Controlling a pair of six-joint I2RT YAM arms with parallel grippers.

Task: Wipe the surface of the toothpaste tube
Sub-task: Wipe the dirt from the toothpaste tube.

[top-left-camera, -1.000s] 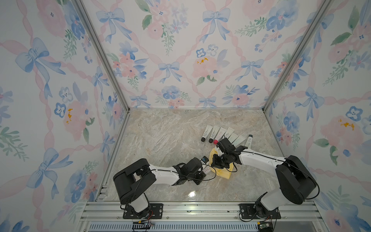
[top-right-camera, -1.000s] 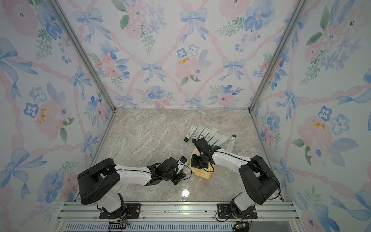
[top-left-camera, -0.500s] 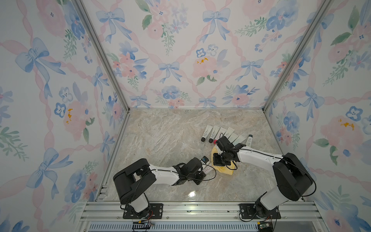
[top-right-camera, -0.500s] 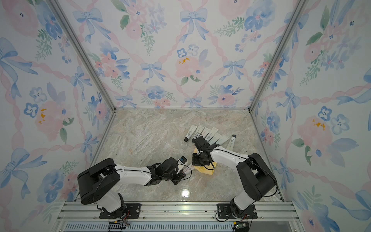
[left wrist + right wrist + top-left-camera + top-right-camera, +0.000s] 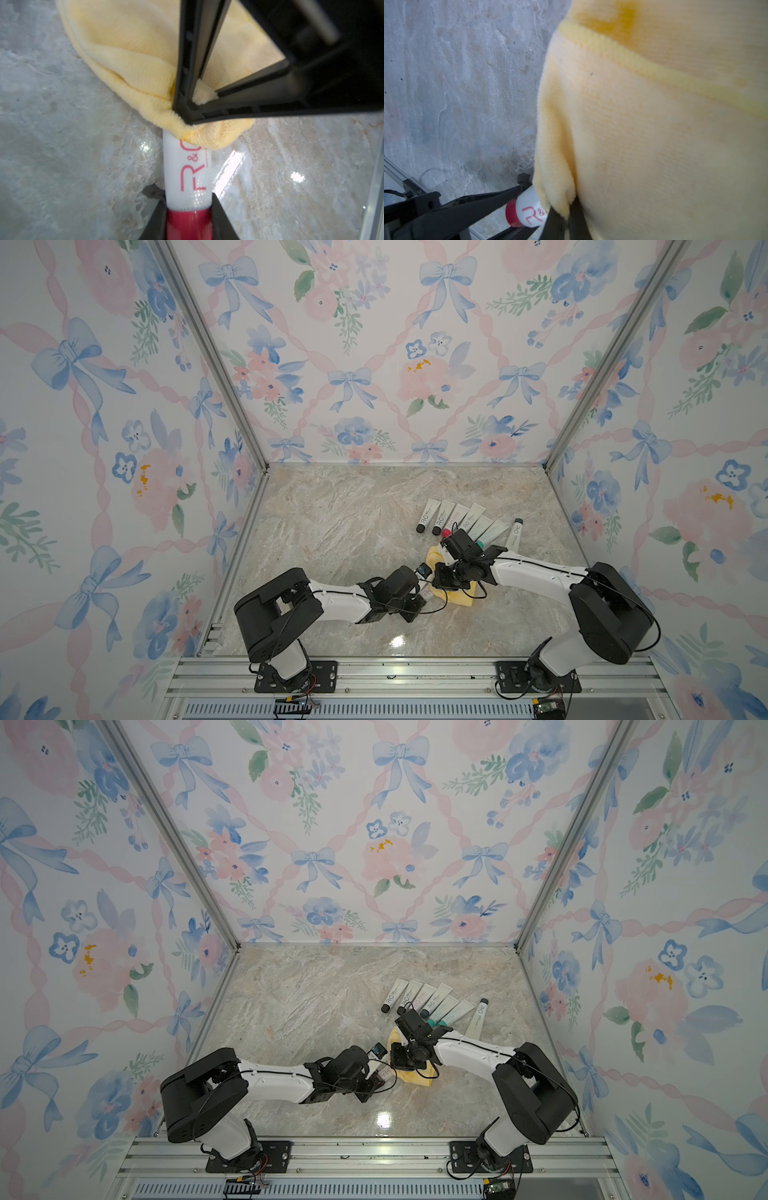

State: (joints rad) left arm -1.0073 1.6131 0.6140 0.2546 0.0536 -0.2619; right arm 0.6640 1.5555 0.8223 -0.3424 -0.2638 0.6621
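A: Start at the left. What is the left end effector (image 5: 188, 225) doing?

B: It is clamped narrow on the red cap end of the toothpaste tube (image 5: 187, 170), low over the bench (image 5: 332, 531) near the front middle. I cannot tell whether the tube touches the bench. In both top views the black wrist hides the cap, and only a sliver of white tube (image 5: 427, 592) shows.

A: How much of the tube can you read?

B: Red letters, "R&" and part of a third. The rest of the print and the whole far end lie under the yellow cloth (image 5: 128, 41) (so the shape of the tail cannot be made out).

A: Is the cloth held?

B: Yes. The right end effector (image 5: 566, 223) is closed tight on a fold of it, and the bunched cloth lies against the tube's upper side. In the right wrist view the cloth fills most of the frame and blocks whatever lies beyond it.

A: And further right?

B: A fanned row of tubes (image 5: 461, 522) lies behind the right arm, whose wrist covers some of their caps. One lone tube (image 5: 514, 533) lies just apart at the row's right.
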